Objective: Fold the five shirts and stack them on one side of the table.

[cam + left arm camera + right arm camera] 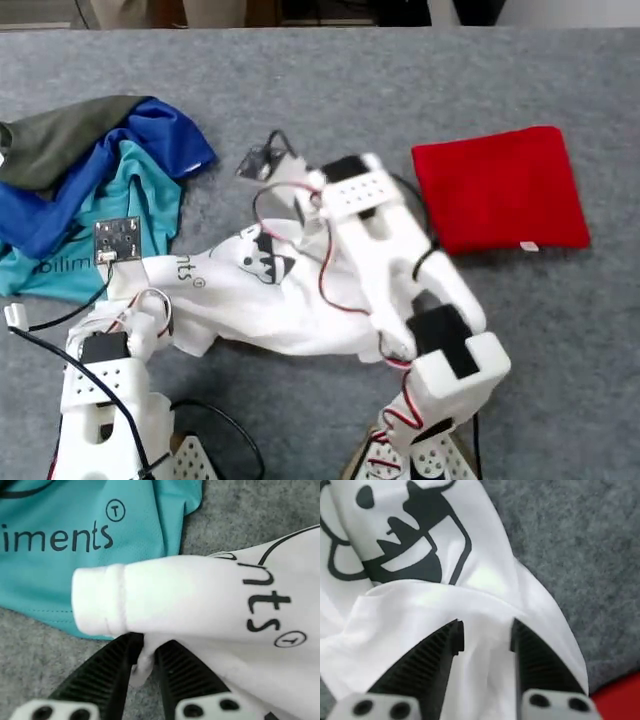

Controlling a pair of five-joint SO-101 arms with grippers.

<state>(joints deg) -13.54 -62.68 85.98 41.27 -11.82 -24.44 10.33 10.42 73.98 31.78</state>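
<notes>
1. Work surface: a grey felt-covered table (400, 80).

2. Task item in hand: a white fabric shirt with black printing (250, 290) lies crumpled and unfolded across the middle of the table, running from the near left toward the centre. Its black cartoon-face print (405, 545) faces up, near the shirt's far edge.

3. Left gripper (145, 642): the black ribbed jaws are closed on a small fold of the white shirt, and a tuck of white cloth is squeezed between them. Just beyond the jaw tips lies a white sleeve with a stitched cuff (110, 600), rolled into a tube shape. The cuff end rests over the edge of the teal shirt.

4. Right gripper (486, 630): the jaws stand apart and point down onto the white shirt just below the cartoon-face print. White cloth shows in the gap between them. A raised crease of the shirt runs across just ahead of the tips.

5. Remaining task items:
- A red fabric shirt folded into a flat square (500, 188) lies on the far right of the table, well apart from the white shirt.
- 3 unfolded shirts are heaped at the far left: a teal shirt with black lettering (140, 195) at the bottom, a royal-blue shirt (160, 135) over it, and a dark grey-green shirt (60, 140) on top. The teal shirt touches the white shirt at the sleeve.
</notes>
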